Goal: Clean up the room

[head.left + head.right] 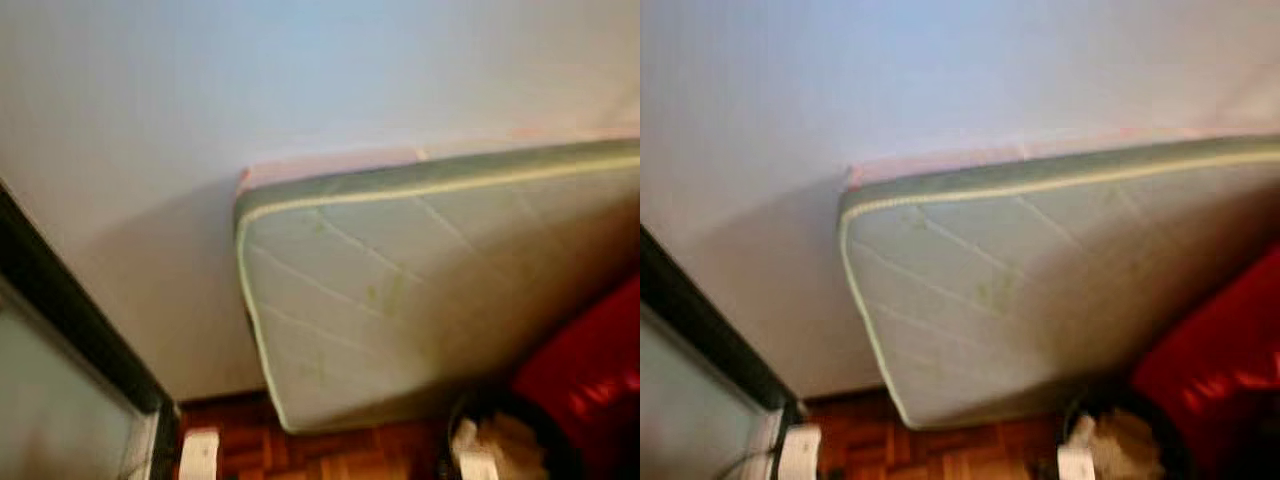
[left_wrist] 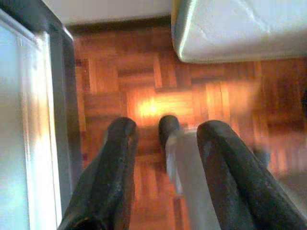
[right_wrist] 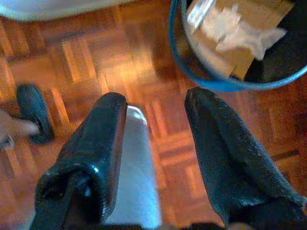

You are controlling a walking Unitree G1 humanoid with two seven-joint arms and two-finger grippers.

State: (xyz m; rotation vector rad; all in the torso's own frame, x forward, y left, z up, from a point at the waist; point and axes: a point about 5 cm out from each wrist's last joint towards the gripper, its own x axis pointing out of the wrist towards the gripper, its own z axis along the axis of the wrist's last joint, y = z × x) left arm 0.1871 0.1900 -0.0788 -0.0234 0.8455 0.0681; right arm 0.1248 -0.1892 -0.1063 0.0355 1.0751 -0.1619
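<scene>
Nearest, the left gripper [image 2: 165, 143] hangs over the parquet floor [image 2: 144, 96] with its two black fingers apart and nothing between them, a dark-framed glass door [image 2: 29, 120] beside it and the corner of the mattress [image 2: 230, 28] further on. The right gripper [image 3: 156, 120] points down likewise, fingers spread and empty, just short of a blue-rimmed bin [image 3: 216, 84] that holds crumpled paper and cardboard [image 3: 235, 33]; a dark rounded shape [image 3: 31, 112] on the floor to one side is too blurred to identify. Both arms seem to hang at rest, not reaching. Further off, the head views show the pale quilted mattress leaning against the white wall [image 1: 200, 100], with something red [image 1: 590, 370] at its lower edge and the bin below that. No loose litter is plainly visible, so the step in hand looks like searching. To do it well, I would steady the blurred head view, scan the floor along the mattress's bottom edge and around the bin's rim, and keep both grippers spread until a target is certain.
</scene>
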